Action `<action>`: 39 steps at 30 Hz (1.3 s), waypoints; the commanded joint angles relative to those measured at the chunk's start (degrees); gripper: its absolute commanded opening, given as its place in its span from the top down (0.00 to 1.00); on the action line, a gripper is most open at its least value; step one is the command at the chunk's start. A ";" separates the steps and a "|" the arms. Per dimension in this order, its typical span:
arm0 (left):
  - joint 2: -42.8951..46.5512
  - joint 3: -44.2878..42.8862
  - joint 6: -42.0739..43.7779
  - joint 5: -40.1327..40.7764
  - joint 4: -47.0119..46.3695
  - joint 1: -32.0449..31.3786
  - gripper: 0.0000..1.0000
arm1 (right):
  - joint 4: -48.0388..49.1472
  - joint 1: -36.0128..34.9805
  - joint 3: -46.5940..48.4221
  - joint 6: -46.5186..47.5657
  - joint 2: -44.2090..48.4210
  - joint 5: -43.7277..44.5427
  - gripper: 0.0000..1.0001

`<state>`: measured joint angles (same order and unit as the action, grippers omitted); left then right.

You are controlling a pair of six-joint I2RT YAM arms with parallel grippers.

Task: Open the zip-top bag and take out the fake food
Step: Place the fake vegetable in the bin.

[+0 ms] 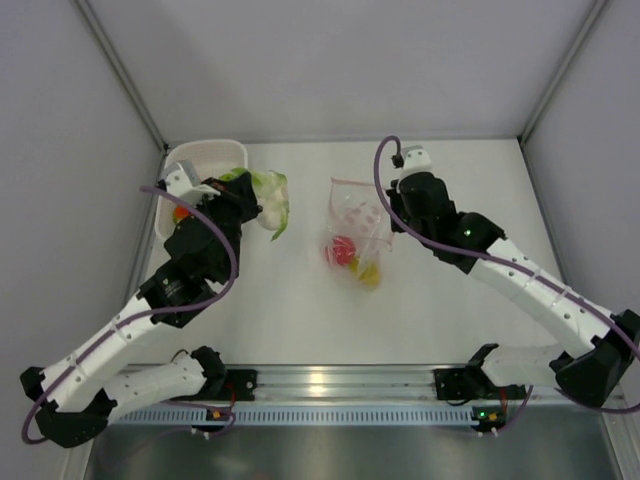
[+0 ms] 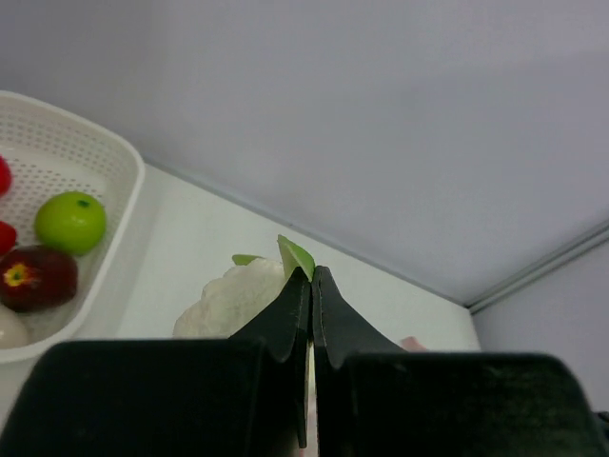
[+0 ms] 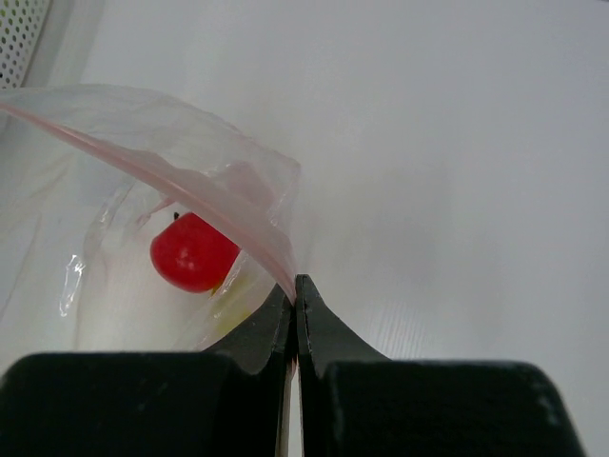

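Far left, the white basket (image 1: 205, 153) sits at the back of the table (image 1: 300, 320); in the left wrist view a green fruit (image 2: 69, 221) and a dark purple fruit (image 2: 36, 276) lie side by side inside it. Just right of the basket's wall comes the left gripper (image 2: 311, 278), jaws pressed together on a green leaf (image 2: 297, 255) of the white cauliflower (image 2: 231, 300); the cauliflower's pale body sits past the fingertips and a little to their left, outside the basket; whether it touches the table cannot be told.

Over to the middle now: the zip-top bag (image 1: 355, 222) lies on the table, well apart from the basket; a red fruit (image 3: 194, 252) and a yellow piece (image 1: 369, 271) sit inside it at the near end.

And on the right, the right gripper (image 3: 293, 288) is pinched tight on the bag's pinkish zip strip (image 3: 190, 186) at its right corner; from the fingertips the strip runs up and away to the left, lifted in an arch; the red fruit lies to the left of the jaws, behind the clear plastic.
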<state>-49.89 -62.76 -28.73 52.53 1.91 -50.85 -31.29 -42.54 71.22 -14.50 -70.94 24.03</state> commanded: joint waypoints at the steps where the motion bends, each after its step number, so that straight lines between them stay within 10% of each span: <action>1: -2.66 -2.54 1.84 1.97 8.63 2.93 1.00 | -0.79 0.71 -0.47 1.32 3.35 2.07 1.00; 30: -37.20 -15.98 -7.30 -29.50 6.88 52.67 1.00 | 1.32 0.71 -4.86 3.78 7.13 0.75 1.00; 39: -50.21 -25.30 -4.23 -34.86 6.35 55.86 1.00 | 1.84 0.62 -5.04 3.96 6.78 -0.13 1.00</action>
<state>-98.13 -83.61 -34.44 20.67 12.19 5.17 -31.31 -42.46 66.02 -11.46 -65.08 24.49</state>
